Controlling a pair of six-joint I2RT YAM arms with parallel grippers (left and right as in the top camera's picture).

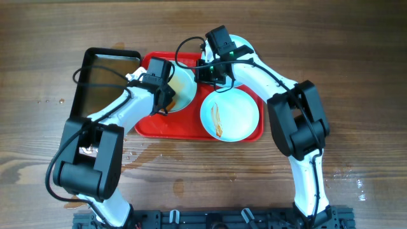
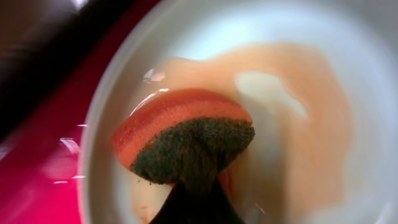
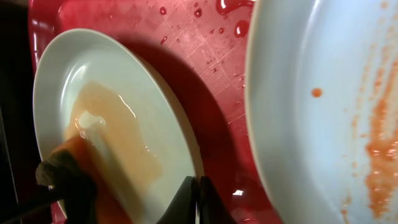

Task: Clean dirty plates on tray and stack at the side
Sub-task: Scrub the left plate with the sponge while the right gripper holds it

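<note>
Two white plates lie on the red tray (image 1: 170,124); a third plate is partly hidden by my right arm. The left plate (image 1: 185,88) carries a watery orange smear. My left gripper (image 1: 164,95) is shut on an orange sponge with a dark green scrub face (image 2: 186,140) and presses it onto that plate (image 2: 298,124). My right gripper (image 1: 210,75) is shut on the same plate's near rim (image 3: 196,194). The plate (image 3: 118,106) and sponge (image 3: 65,171) also show in the right wrist view. The right plate (image 1: 232,114) has orange-brown streaks and lies flat; it also shows in the right wrist view (image 3: 311,124).
A black rectangular pan (image 1: 105,76) with brownish liquid stands against the tray's left side. Water drops lie on the tray (image 3: 205,37). A wet patch spreads on the wooden table (image 1: 149,152) in front of the tray.
</note>
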